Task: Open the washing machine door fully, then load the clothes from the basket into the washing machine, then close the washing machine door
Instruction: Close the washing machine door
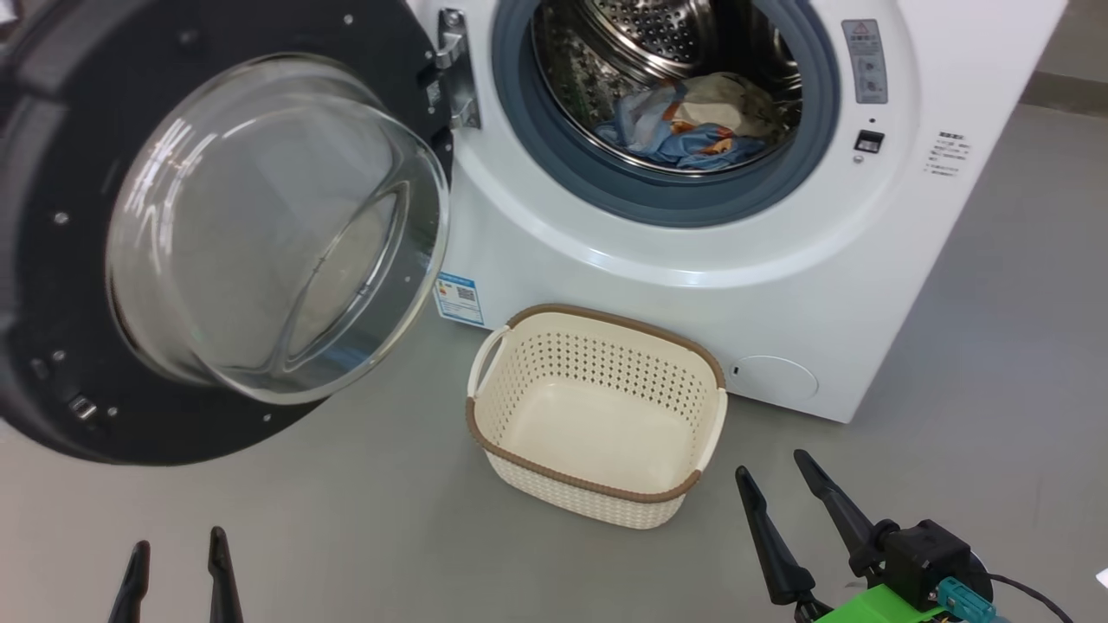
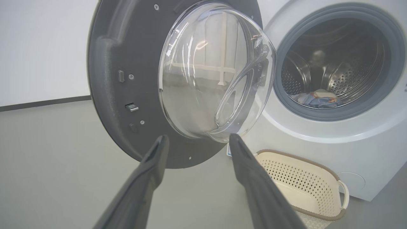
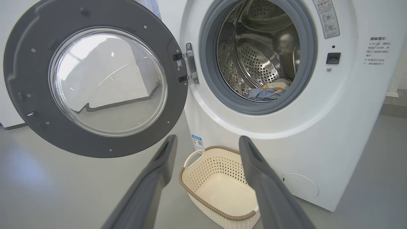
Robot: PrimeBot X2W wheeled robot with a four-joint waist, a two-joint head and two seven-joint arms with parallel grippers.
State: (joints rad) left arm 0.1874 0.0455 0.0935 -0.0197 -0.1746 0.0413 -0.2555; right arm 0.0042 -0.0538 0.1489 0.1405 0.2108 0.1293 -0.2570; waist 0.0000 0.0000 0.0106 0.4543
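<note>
The washing machine (image 1: 762,294) stands ahead with its door (image 1: 216,225) swung wide open to the left, glass bowl facing me. The clothes (image 1: 692,121), light blue and cream, lie at the bottom of the steel drum; the right wrist view shows them too (image 3: 268,92). The cream basket (image 1: 597,484) sits on the floor before the machine with nothing inside. My left gripper (image 1: 177,545) is open low at the left, below the door. My right gripper (image 1: 773,472) is open just right of the basket, holding nothing.
Grey floor (image 1: 995,346) spreads around the machine, with free room to the right and in front. A white wall with a dark skirting (image 2: 41,103) runs behind the door. The open door (image 2: 133,79) juts out into the space on the left.
</note>
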